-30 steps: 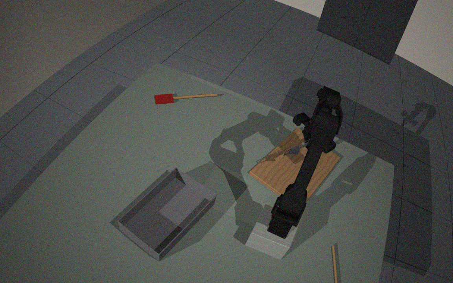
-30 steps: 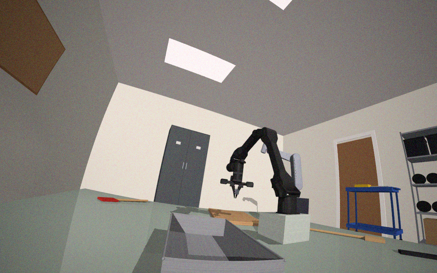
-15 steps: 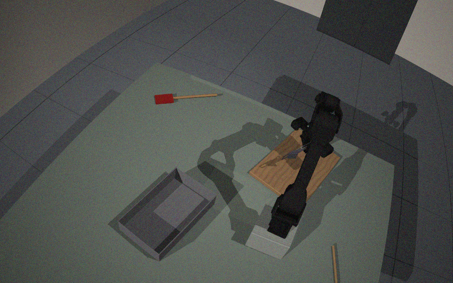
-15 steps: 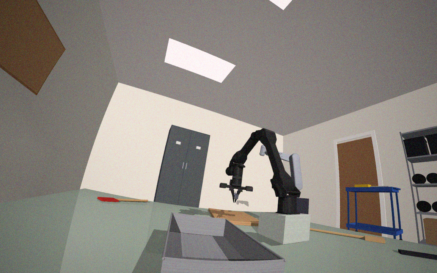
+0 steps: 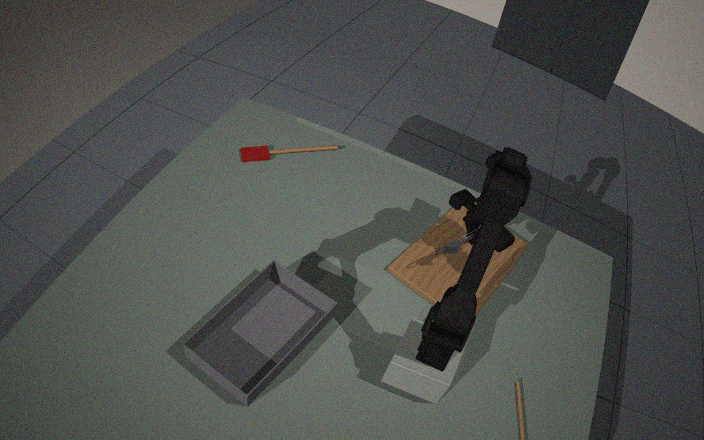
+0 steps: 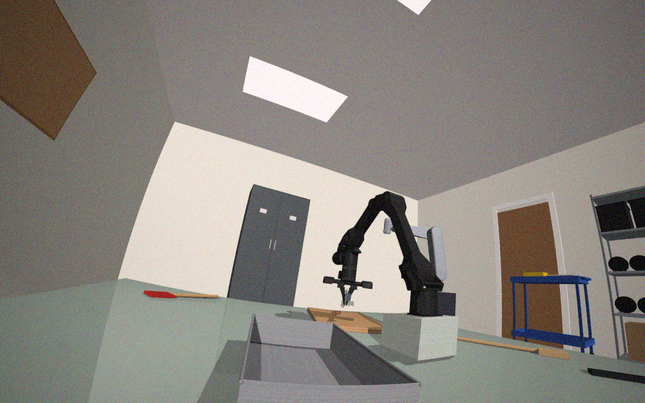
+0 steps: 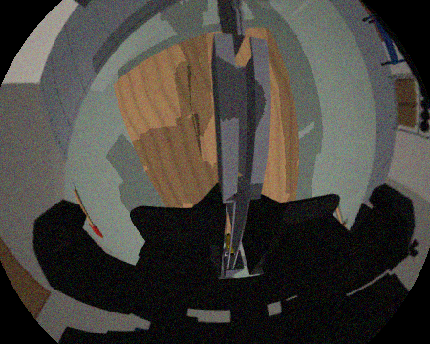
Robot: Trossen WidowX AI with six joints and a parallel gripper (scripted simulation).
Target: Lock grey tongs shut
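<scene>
My gripper points down and is shut on the grey tongs. The tongs hang a little above the wooden board, and their shadow falls on it. In the wrist view their two arms run side by side, close together, with a narrow gap at the upper end. Whether the hinge is locked cannot be told. The arm hides part of the tongs in the top view. The roasting tin stands apart from the board and looks empty.
A red spatula lies toward the table's far side. A wooden utensil lies beyond the robot's pale base block. A black bar lies at the right in the exterior view.
</scene>
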